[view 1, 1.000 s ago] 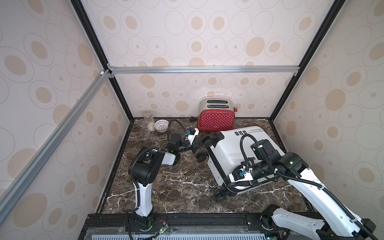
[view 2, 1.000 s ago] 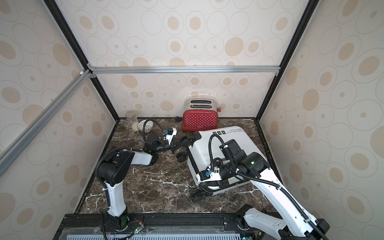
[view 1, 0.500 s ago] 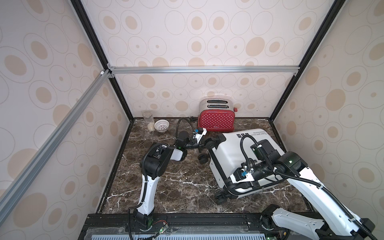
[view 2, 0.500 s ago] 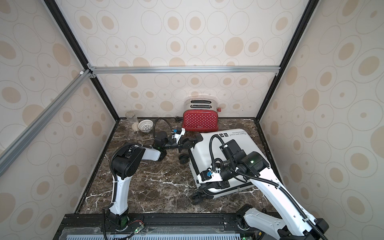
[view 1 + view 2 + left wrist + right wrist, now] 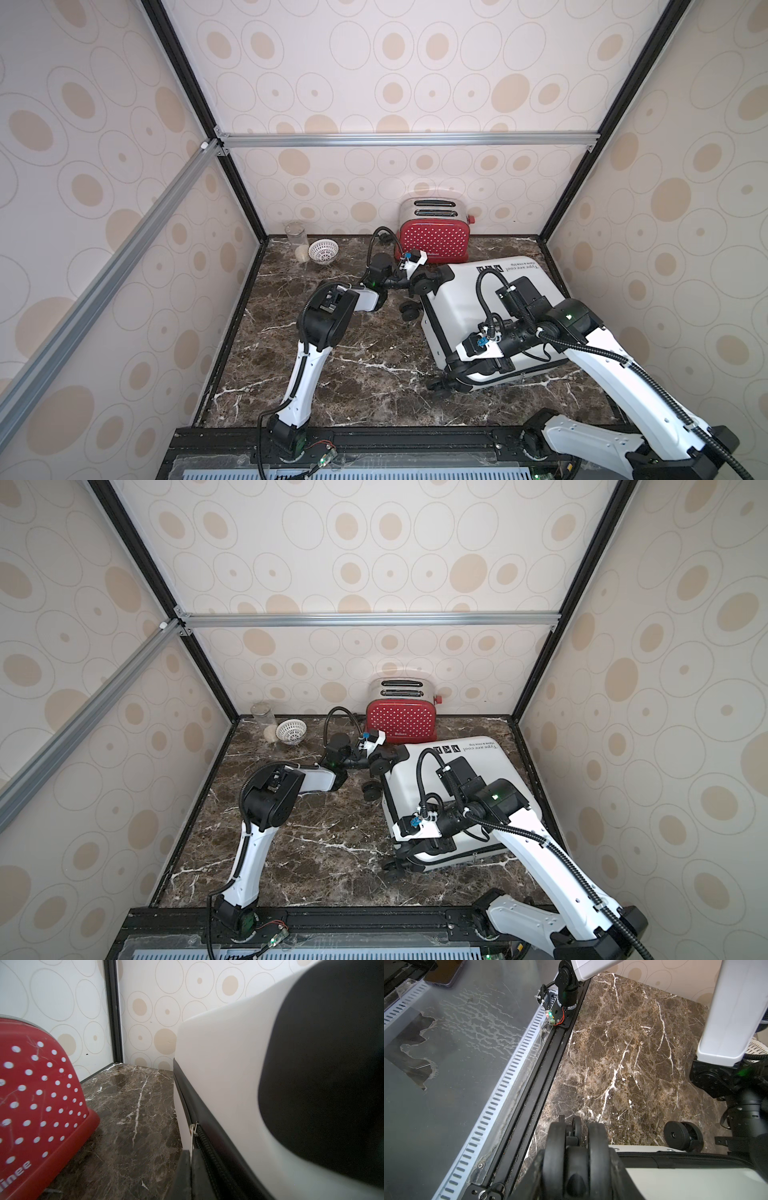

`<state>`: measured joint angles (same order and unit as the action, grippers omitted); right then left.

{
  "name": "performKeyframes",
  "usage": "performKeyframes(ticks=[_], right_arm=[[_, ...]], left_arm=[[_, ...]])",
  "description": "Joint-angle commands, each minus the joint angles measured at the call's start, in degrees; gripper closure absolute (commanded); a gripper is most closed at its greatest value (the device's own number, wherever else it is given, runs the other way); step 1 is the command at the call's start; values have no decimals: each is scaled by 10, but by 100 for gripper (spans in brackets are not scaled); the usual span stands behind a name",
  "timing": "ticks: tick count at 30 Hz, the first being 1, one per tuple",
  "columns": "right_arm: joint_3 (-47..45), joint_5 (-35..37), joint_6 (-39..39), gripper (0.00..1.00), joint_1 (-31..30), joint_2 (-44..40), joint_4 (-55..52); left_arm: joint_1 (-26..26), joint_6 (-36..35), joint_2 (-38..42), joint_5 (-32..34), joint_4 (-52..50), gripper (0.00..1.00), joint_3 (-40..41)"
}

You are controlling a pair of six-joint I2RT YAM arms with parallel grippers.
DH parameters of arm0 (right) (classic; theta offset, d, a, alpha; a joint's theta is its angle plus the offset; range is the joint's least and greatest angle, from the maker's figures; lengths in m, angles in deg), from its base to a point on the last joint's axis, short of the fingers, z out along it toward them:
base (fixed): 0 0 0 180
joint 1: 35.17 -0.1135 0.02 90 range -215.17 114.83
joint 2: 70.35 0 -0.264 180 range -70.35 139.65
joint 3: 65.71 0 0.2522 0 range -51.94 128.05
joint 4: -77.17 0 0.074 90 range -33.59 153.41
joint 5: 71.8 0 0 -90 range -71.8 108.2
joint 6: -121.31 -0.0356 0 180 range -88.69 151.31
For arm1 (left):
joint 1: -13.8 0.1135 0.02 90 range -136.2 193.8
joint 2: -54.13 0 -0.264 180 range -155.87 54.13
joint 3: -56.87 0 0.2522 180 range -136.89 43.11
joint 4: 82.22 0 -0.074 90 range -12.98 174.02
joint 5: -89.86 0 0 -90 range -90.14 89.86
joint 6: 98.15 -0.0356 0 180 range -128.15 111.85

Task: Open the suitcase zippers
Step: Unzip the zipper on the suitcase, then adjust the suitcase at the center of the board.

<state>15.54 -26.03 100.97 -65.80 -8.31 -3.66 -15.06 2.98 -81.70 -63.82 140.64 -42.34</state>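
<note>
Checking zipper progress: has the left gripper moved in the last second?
Yes. The left gripper, shut on a zipper pull, has moved along the suitcase far edge, closer to the red toaster.

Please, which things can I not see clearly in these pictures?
- Zipper pull: hidden in both top views behind the left gripper.
- Toaster brand name: cut off by the left wrist view's edge.
- Suitcase small print: too small in both top views.
- Jar contents: too small in both top views.
</note>
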Motion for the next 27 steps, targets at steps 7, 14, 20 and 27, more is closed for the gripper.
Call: performKeyframes(ticks=[7,14,20,27], right_arm=[[9,-190,46,100,-14,4,27],[12,-175,-11,100,-14,5,83],[24,-164,-87,100,-14,27,170],[5,-123,-268,100,-14,50,384]], left_arm=[[-35,-33,-31,4,-45,100,-80],[16,20,50,67,64,70,73],[62,-35,172,166,36,43,214],[85,-37,312,270,33,34,347]])
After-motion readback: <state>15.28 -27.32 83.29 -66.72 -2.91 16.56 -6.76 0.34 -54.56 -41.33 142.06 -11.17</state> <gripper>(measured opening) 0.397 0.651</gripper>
